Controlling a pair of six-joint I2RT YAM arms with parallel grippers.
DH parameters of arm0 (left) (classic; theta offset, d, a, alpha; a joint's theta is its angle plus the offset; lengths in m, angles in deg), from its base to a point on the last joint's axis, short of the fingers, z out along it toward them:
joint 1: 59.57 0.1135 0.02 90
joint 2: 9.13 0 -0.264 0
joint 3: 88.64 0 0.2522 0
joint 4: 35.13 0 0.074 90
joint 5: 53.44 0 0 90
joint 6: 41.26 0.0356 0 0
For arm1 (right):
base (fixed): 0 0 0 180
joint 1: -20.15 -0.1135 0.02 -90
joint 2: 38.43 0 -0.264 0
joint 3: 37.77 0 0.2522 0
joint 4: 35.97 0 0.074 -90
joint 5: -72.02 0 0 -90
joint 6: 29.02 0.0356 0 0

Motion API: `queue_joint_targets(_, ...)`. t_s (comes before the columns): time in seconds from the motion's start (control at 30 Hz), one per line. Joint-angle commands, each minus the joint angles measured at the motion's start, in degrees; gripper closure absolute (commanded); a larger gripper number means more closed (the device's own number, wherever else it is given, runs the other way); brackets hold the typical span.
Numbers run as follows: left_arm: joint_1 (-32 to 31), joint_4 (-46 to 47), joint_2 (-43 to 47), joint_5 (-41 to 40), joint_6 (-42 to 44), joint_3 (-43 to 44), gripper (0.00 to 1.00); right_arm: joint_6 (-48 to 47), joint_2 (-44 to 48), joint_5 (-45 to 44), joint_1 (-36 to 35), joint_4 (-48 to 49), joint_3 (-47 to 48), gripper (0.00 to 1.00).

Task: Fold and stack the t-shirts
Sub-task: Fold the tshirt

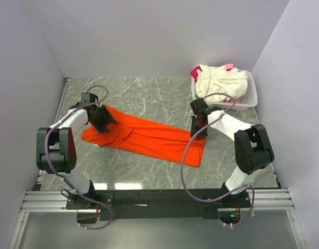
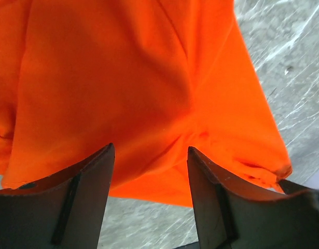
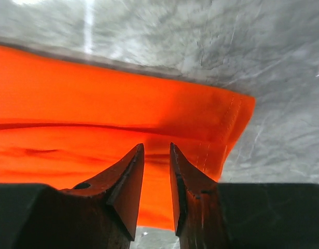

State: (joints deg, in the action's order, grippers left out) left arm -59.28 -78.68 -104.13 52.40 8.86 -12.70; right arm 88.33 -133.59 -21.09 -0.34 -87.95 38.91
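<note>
A bright orange t-shirt (image 1: pixel 149 139) lies as a long folded strip slanting across the marble table (image 1: pixel 149 93). My left gripper (image 1: pixel 102 124) hovers over its left end; in the left wrist view it (image 2: pixel 151 151) stands open above the orange cloth (image 2: pixel 123 78), nothing between the fingers. My right gripper (image 1: pixel 197 132) is over the strip's right end; in the right wrist view it (image 3: pixel 156 148) is open by a narrow gap just above the hemmed orange edge (image 3: pixel 97 104), holding nothing. A cream-white t-shirt (image 1: pixel 221 80) and a pink one (image 1: pixel 229 66) are heaped in the basket.
The white slatted basket (image 1: pixel 251 101) stands at the back right, close behind the right arm. White walls close in the table on the left, back and right. Purple cables loop from both arms. Bare marble shows behind and in front of the strip.
</note>
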Motion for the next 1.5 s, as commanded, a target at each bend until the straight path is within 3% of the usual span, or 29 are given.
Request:
queue_joint_targets(0.0, -0.03, 3.06, 1.04, 2.18, -0.82, -0.65, 0.36, -1.25, -1.87, 1.09, -0.25, 2.79, -1.91, 0.66)
queue_joint_targets(0.43, 0.23, 3.67, 0.26, -0.98, -0.02, -6.1, 0.34, 0.42, 0.5, 2.67, -0.51, 4.11, -9.03, 0.68)
queue_joint_targets(0.67, 0.58, 4.03, -4.22, -4.06, 1.12, -3.56, 0.33, 1.38, -1.09, 2.94, -1.04, 2.98, -8.95, 0.68)
queue_joint_targets(0.9, 0.5, 2.27, -15.54, -7.4, 5.24, 8.04, 0.33, 4.02, 0.67, 5.92, -3.76, 2.88, -11.06, 0.68)
queue_joint_targets(1.2, -2.84, -0.27, -31.11, -4.85, 13.42, 35.26, 0.34, 10.34, 5.59, 6.63, -16.05, 1.66, -11.94, 0.68)
queue_joint_targets(1.3, -3.28, -1.16, -32.96, -4.06, 14.21, 41.25, 0.33, 12.37, 9.54, 5.93, -19.57, -0.19, -10.54, 0.68)
queue_joint_targets(1.47, -3.28, -1.78, -31.83, -3.36, 14.57, 43.04, 0.33, 15.8, 16.39, 2.33, -21.43, -4.84, -7.37, 0.68)
